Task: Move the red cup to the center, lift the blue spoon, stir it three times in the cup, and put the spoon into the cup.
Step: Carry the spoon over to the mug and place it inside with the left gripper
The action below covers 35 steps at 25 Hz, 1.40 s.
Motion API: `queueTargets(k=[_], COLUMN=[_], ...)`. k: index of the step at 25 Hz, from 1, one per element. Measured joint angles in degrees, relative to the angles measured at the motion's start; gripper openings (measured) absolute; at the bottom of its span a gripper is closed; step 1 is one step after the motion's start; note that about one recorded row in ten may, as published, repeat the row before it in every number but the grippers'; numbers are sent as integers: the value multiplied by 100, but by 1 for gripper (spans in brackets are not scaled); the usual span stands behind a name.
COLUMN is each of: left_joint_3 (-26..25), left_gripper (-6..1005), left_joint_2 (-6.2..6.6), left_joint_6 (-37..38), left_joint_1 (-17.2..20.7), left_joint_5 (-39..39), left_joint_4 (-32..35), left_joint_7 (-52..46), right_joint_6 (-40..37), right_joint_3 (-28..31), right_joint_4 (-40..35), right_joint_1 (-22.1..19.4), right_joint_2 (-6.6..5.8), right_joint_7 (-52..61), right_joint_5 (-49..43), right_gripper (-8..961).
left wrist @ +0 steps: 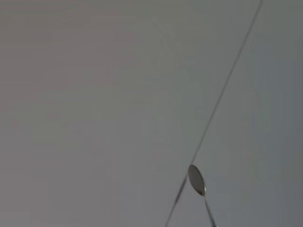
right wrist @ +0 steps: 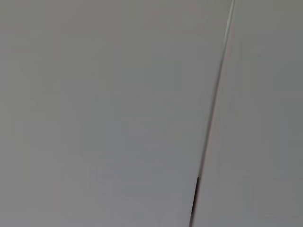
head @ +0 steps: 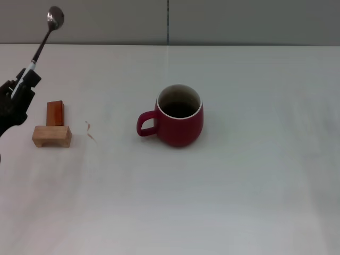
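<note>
The table (head: pixel 239 202) is the largest thing in view, pale and flat. The red cup (head: pixel 179 119) stands upright near its middle, handle turned toward the robot's left, dark inside exposed. To the left, well apart from the cup, a light wooden block (head: pixel 51 136) lies with a reddish block (head: pixel 54 112) touching its far side.

The blue spoon (head: pixel 43 42) is held clear of the table at the far left, clamped by its handle in the left gripper (head: pixel 21 87), bowl pointing up and away. The right gripper is not seen.

Judged from this, the cup seems already centred and the spoon lifted. For the stir, the spoon should be swung bowl-down over the cup mouth, then lowered without striking the rim.
</note>
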Motion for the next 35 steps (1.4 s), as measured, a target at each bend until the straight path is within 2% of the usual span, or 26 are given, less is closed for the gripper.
queueTargets(k=[3,4,5,6,8,9,10,11,12,14,15,16,17,19,20,21,22,26,30,31,35], left_joint_3=[5,4,4,-17,-26,-45,-45,-48,-48,-51,-51,-51,-51,-51,-51,-47,-47,21,118,266,564], left_gripper=[144,144,144,144,144,144,144,144,144,144,144,144,144,145,145,145,145,145,144,144,145], left_joint_2=[11,27,27,56,71,106,106,112,112,97,97,72,72,39,39,18,18,-11,-16,-17,-16], left_joint_6=[94,144,144,156,154,138,138,117,117,73,73,57,57,29,29,15,15,58,115,133,167], left_joint_1=[55,95,95,122,127,135,135,155,155,177,177,166,166,113,113,71,71,-25,-56,-56,-52], left_joint_5=[224,380,380,648,759,1107,1107,1323,1323,1642,1642,1871,1871,2219,2219,2455,2455,2966,3245,3429,3752], left_joint_4=[774,1255,1255,1840,2044,2648,2648,3123,3123,3902,3902,4373,4373,5017,5017,5435,5435,6277,6720,7035,7483], left_joint_7=[-533,-847,-847,-1229,-1375,-1726,-1726,-1931,-1931,-2213,-2213,-2377,-2377,-2568,-2568,-2688,-2688,-2974,-3153,-3257,-3414], right_joint_6=[-6,-37,-37,-70,-77,-101,-101,-114,-126,-134,-134,-135,-135,-138,-138,-139,-139,-140,-141,-141,-141], right_joint_3=[0,0,0,0,0,0,0,0,0,2,2,3,3,1,1,0,0,0,21,32,48], right_joint_4=[23,27,27,41,54,72,72,81,98,126,126,126,126,125,125,124,124,124,123,124,125], right_joint_1=[-47,-77,-77,-111,-125,-158,-158,-174,-191,-215,-215,-221,-221,-224,-224,-230,-230,-247,-266,-271,-273], right_joint_2=[0,3,3,7,8,8,8,9,9,9,9,9,9,9,9,9,9,9,9,9,9], right_joint_7=[0,0,0,0,0,0,0,0,0,0,0,0,0,0,0,0,0,0,0,0,0], right_joint_5=[-2,-2,-2,-2,-3,-3,-3,-3,-3,5,5,11,11,14,14,16,16,19,22,23,25], right_gripper=[721,721,721,721,721,721,721,721,721,721,721,721,721,721,721,721,721,720,720,720,720])
